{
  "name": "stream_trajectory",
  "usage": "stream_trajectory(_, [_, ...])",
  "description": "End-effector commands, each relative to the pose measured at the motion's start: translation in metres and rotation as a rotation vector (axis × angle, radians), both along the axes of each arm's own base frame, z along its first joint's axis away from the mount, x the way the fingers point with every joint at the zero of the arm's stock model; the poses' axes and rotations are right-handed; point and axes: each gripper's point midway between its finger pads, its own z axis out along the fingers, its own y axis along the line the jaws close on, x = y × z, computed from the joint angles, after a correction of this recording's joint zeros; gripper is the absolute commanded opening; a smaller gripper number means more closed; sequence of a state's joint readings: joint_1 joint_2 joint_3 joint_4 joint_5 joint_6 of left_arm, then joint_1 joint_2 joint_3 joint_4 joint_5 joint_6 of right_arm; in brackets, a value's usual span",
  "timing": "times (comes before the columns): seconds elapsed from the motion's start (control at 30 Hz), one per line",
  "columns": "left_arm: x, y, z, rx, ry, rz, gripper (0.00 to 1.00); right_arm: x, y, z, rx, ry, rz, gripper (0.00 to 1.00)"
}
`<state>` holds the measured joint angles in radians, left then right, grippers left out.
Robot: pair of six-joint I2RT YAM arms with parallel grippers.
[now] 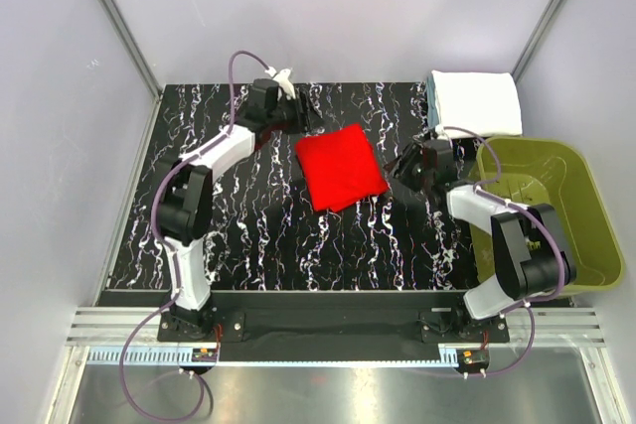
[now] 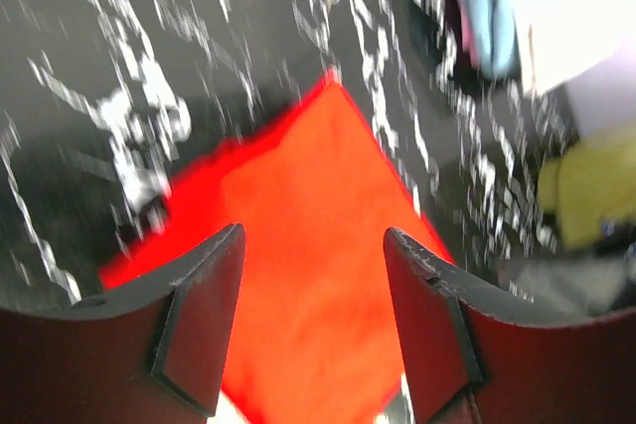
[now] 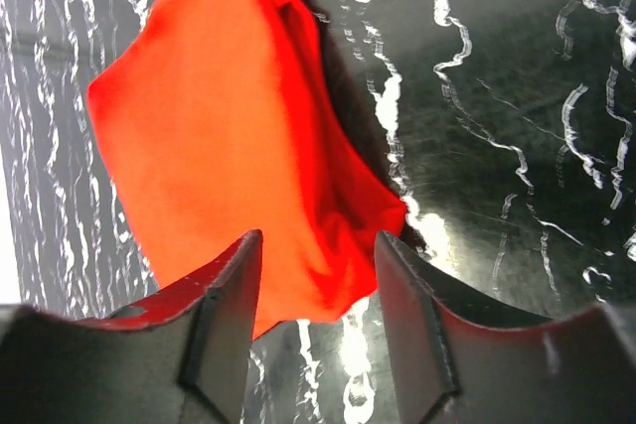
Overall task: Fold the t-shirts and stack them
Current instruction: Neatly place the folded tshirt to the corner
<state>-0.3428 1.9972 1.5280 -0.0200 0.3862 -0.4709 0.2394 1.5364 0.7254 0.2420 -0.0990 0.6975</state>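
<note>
Red t-shirt (image 1: 340,168) lies folded flat, left of the olive-green basket (image 1: 596,215); white-and-blue stack (image 1: 477,101) sits just behind the basket. Left gripper (image 2: 313,330) and right gripper (image 3: 318,320) are spread and empty. We judge the shirt light and limp, so pinch opposite edges through all layers.

Marbled table (image 1: 248,235): red t-shirt (image 1: 340,168) centre, white stack (image 1: 477,101) far-right corner.

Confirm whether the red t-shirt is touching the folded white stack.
Apart. The top view shows a wide strip of bare black table between the red t-shirt mid-table and the folded white stack in the far right corner.
</note>
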Motion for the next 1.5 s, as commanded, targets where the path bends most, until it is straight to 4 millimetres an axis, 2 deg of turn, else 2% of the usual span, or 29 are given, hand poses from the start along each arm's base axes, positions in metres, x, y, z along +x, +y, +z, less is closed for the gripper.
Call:
stream_trajectory(0.0, [-0.039, 0.005, -0.038, 0.120, 0.049, -0.010, 0.63, -0.008, 0.006, 0.013, -0.037, 0.051, 0.098, 0.59])
stream_trajectory(0.03, [-0.044, 0.007, -0.044, 0.118, 0.066, -0.007, 0.63, -0.008, 0.007, 0.021, -0.038, 0.039, 0.105, 0.61])
stream_trajectory(0.1, [-0.055, 0.010, -0.063, 0.117, 0.120, 0.001, 0.62, -0.018, 0.008, 0.022, -0.041, 0.071, 0.132, 0.63])
stream_trajectory(0.13, [-0.058, 0.010, -0.069, 0.110, 0.144, 0.006, 0.62, -0.018, 0.009, 0.031, -0.038, 0.062, 0.139, 0.63])
stream_trajectory(0.2, [-0.072, 0.008, -0.088, 0.084, 0.215, 0.016, 0.61, -0.025, 0.012, 0.036, -0.045, 0.074, 0.180, 0.63])
stream_trajectory(0.27, [-0.082, 0.003, -0.098, 0.068, 0.254, 0.036, 0.61, -0.032, 0.016, 0.042, -0.049, 0.081, 0.233, 0.62])
stream_trajectory(0.33, [-0.102, 0.008, -0.118, 0.083, 0.323, 0.066, 0.60, -0.032, 0.016, 0.047, -0.069, 0.071, 0.259, 0.60])
stream_trajectory(0.37, [-0.110, 0.001, -0.116, 0.061, 0.336, 0.080, 0.60, -0.034, 0.015, 0.046, -0.075, 0.082, 0.266, 0.59])
stream_trajectory(0.4, [-0.126, 0.007, -0.130, 0.082, 0.378, 0.102, 0.60, -0.034, 0.015, 0.046, -0.080, 0.080, 0.271, 0.59])
stream_trajectory(0.43, [-0.133, 0.009, -0.129, 0.080, 0.412, 0.150, 0.59, -0.036, 0.017, 0.045, -0.080, 0.084, 0.289, 0.58])
stream_trajectory(0.47, [-0.157, 0.015, -0.143, 0.122, 0.480, 0.170, 0.60, -0.038, 0.019, 0.044, -0.076, 0.089, 0.305, 0.58])
stream_trajectory(0.53, [-0.172, 0.021, -0.131, 0.086, 0.511, 0.253, 0.60, -0.043, 0.026, 0.043, -0.061, 0.093, 0.368, 0.58])
stream_trajectory(0.57, [-0.194, 0.016, -0.137, 0.057, 0.528, 0.229, 0.60, -0.043, 0.029, 0.043, -0.057, 0.085, 0.390, 0.61])
stream_trajectory(0.6, [-0.199, 0.008, -0.126, 0.007, 0.509, 0.214, 0.61, -0.044, 0.029, 0.038, -0.057, 0.096, 0.401, 0.63])
stream_trajectory(0.63, [-0.202, 0.001, -0.102, -0.054, 0.477, 0.206, 0.61, -0.044, 0.030, 0.037, -0.068, 0.094, 0.418, 0.64])
stream_trajectory(0.67, [-0.212, -0.007, -0.094, -0.066, 0.475, 0.168, 0.62, -0.044, 0.028, 0.033, -0.079, 0.102, 0.422, 0.66])
stream_trajectory(0.8, [-0.216, -0.019, -0.052, -0.069, 0.455, 0.072, 0.64, -0.034, 0.029, 0.023, -0.094, 0.122, 0.441, 0.77])
stream_trajectory(0.87, [-0.209, -0.014, -0.040, 0.005, 0.416, 0.066, 0.65, -0.030, 0.028, 0.021, -0.099, 0.132, 0.454, 0.77])
stream_trajectory(0.93, [-0.204, -0.013, -0.033, 0.020, 0.372, 0.053, 0.65, -0.020, 0.022, 0.022, -0.137, 0.145, 0.442, 0.73])
stream_trajectory(1.0, [-0.193, -0.010, -0.033, 0.042, 0.328, 0.067, 0.66, -0.014, 0.019, 0.020, -0.137, 0.184, 0.427, 0.62])
stream_trajectory(1.03, [-0.189, -0.003, -0.046, 0.087, 0.344, 0.077, 0.66, -0.016, 0.017, 0.016, -0.126, 0.228, 0.413, 0.62])
stream_trajectory(1.07, [-0.183, -0.002, -0.049, 0.092, 0.349, 0.078, 0.66, -0.014, 0.017, 0.014, -0.125, 0.243, 0.407, 0.64])
stream_trajectory(1.1, [-0.180, -0.001, -0.057, 0.096, 0.371, 0.073, 0.66, -0.013, 0.016, 0.008, -0.120, 0.261, 0.397, 0.68])
stream_trajectory(1.13, [-0.175, 0.001, -0.069, 0.093, 0.394, 0.071, 0.66, -0.012, 0.017, 0.007, -0.110, 0.265, 0.385, 0.88])
stream_trajectory(1.17, [-0.179, -0.002, -0.075, 0.078, 0.414, 0.044, 0.66, -0.009, 0.017, 0.004, -0.099, 0.248, 0.382, 0.91])
stream_trajectory(1.23, [-0.181, -0.011, -0.079, 0.038, 0.388, 0.005, 0.65, -0.007, 0.029, 0.001, -0.046, 0.238, 0.426, 0.89])
stream_trajectory(1.27, [-0.187, -0.020, -0.076, 0.008, 0.384, -0.044, 0.64, -0.004, 0.032, 0.001, -0.034, 0.241, 0.437, 0.88])
stream_trajectory(1.3, [-0.190, -0.026, -0.074, -0.003, 0.369, -0.071, 0.64, -0.004, 0.032, -0.011, -0.032, 0.273, 0.435, 0.87])
stream_trajectory(1.47, [-0.217, -0.059, -0.060, -0.084, 0.300, -0.212, 0.62, 0.006, 0.029, -0.025, -0.038, 0.277, 0.397, 0.78])
